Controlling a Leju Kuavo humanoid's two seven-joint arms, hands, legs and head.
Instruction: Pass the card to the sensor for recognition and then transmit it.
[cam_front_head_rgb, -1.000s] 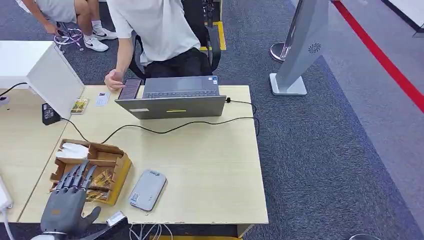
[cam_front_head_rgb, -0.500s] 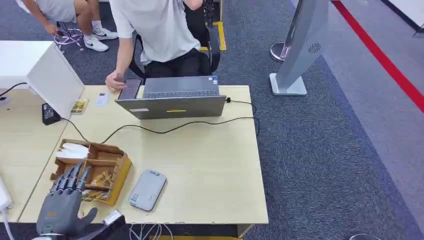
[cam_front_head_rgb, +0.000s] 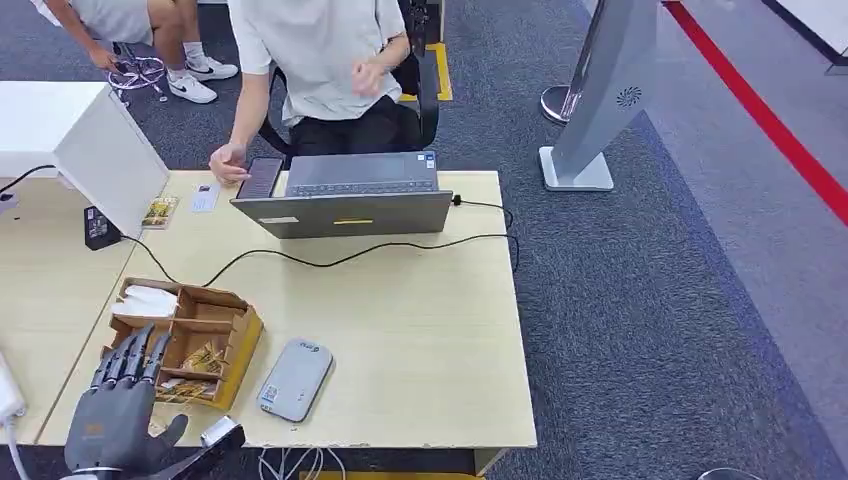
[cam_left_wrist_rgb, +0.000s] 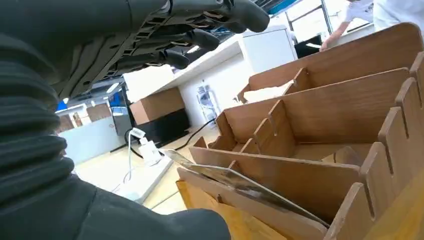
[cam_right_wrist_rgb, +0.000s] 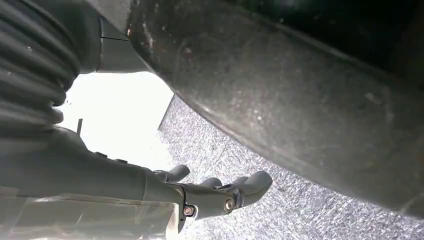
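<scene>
Grey sensor (cam_front_head_rgb: 294, 380) flat beside organizer (cam_front_head_rgb: 240, 345)

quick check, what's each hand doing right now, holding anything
Left hand: open, fingers spread over the near end of the wooden card box, holding nothing.
Right hand: hanging by the floor, fingers extended, nothing visibly held.

Even, bright overhead light across the tabletop (cam_front_head_rgb: 420, 330) in the head view, soft faint shadows, person slightly motion-blurred, left wrist view dim up close with the left hand (cam_left_wrist_rgb: 165, 35) dark and soft-focus, blown-out white glare in the right wrist view, grainy floor
</scene>
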